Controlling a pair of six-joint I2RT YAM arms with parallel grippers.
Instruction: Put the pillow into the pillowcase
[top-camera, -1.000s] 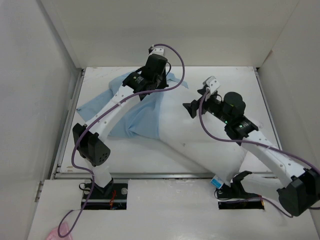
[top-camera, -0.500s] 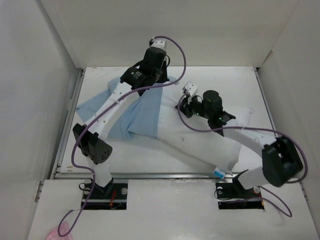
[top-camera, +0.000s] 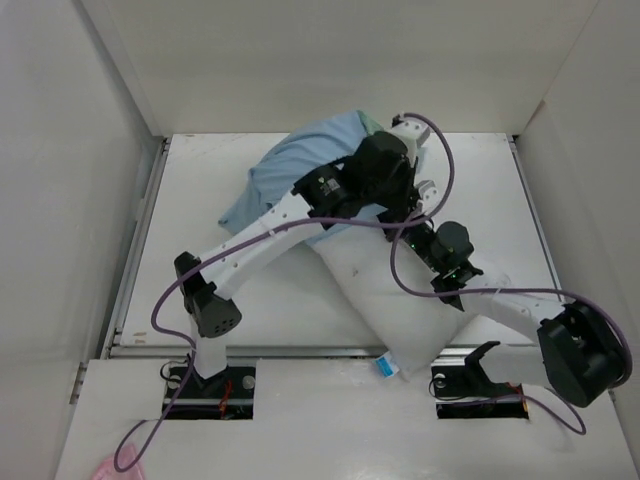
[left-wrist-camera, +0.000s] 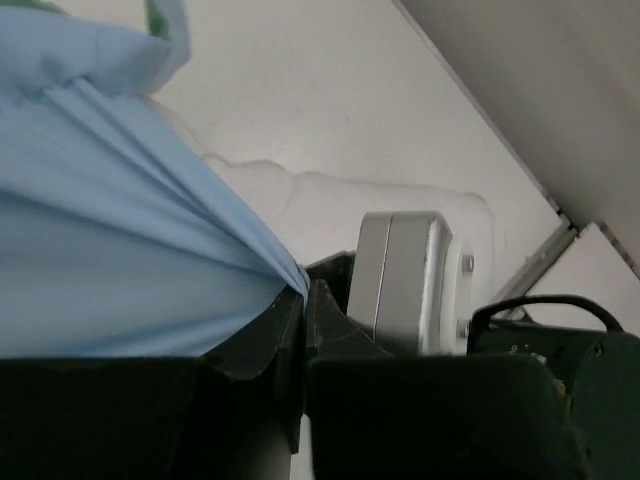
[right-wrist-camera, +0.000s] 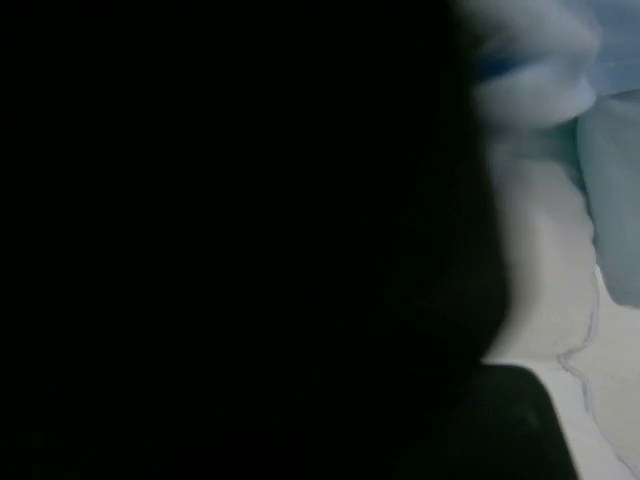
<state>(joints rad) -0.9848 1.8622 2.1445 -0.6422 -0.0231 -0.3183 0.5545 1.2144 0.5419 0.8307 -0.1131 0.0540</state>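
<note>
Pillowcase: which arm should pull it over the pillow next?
Left, probably: the left gripper is shut on the pillowcase, fabric pulled taut. The right arm's wrist view is mostly dark, its grip unclear.

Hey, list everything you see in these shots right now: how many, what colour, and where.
pillow: one, white, diagonal across mid-table
tag: one, blue and white, at the pillow's near end
pillowcase: one, light blue, bunched at the far side
table: one, white, walled on three sides
pink object: one, near-left corner
cables: two, purple, along the arms
left arm: one, black and white, reaching far centre
left gripper: one, black, pinching the pillowcase
right arm: one, black and white, over the pillow
</note>
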